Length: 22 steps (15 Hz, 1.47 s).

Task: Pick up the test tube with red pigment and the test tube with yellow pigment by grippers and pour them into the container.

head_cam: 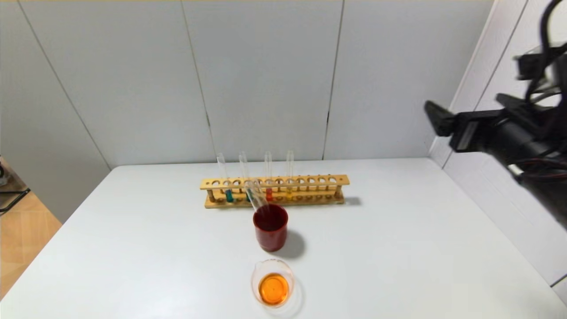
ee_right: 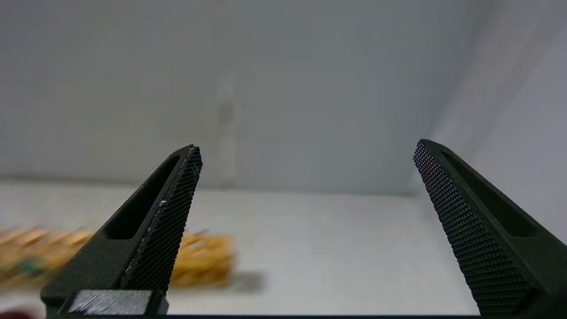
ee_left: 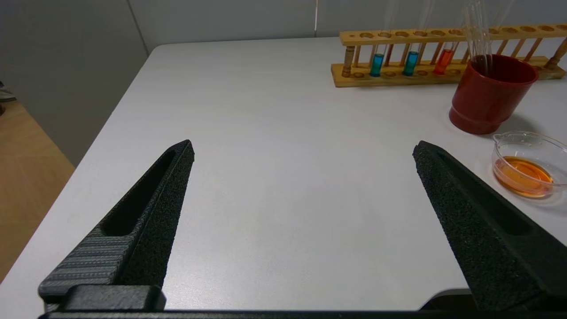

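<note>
The test tube with red pigment and the test tube with yellow pigment stand upright in a wooden rack at the table's back. The red one also shows in the left wrist view; the yellow one is hidden there. The container, a low clear beaker, holds orange liquid near the front edge and shows in the left wrist view. My right gripper is raised high at the right, open and empty. My left gripper is open and empty above the table's left part, outside the head view.
Two teal tubes stand in the rack's left part. A dark red cup with empty glass tubes leaning in it stands between rack and beaker. Grey walls close the back and right.
</note>
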Tool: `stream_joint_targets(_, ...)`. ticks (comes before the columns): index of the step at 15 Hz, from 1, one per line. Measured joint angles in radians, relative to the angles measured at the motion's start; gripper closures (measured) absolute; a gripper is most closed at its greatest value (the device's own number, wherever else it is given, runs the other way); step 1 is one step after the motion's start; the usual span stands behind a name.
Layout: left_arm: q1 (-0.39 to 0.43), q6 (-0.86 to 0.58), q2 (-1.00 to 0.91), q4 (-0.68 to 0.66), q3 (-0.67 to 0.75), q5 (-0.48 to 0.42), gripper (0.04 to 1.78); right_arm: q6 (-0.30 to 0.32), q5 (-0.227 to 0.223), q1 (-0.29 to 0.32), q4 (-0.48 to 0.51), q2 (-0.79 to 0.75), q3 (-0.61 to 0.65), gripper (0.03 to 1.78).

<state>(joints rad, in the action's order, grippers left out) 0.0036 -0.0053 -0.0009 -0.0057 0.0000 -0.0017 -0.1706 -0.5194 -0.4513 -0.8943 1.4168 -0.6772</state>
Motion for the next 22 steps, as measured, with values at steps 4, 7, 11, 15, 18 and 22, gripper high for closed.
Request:
stream_joint_targets(4,0.0,0.0,0.0,0.0,0.0,0.0,0.07,-0.06,-0.002,0.16,0.164,-0.296,0.033,0.07)
stream_joint_targets(7,0.0,0.0,0.0,0.0,0.0,0.0,0.07,-0.071,-0.004,0.207,0.42,-0.588,0.031,0.07)
stream_joint_targets(11,0.0,0.0,0.0,0.0,0.0,0.0,0.07,-0.08,-0.001,0.319,0.818,-0.956,-0.004,0.07)
stream_joint_targets(15,0.0,0.0,0.0,0.0,0.0,0.0,0.07,-0.024,0.054,0.422,0.949,-1.215,0.045,0.07)
stream_joint_targets(18,0.0,0.0,0.0,0.0,0.0,0.0,0.07,0.013,0.217,0.443,0.941,-1.355,0.18,0.07)
stream_joint_targets(22,0.0,0.0,0.0,0.0,0.0,0.0,0.07,0.079,0.446,0.449,0.936,-1.41,0.464,0.07)
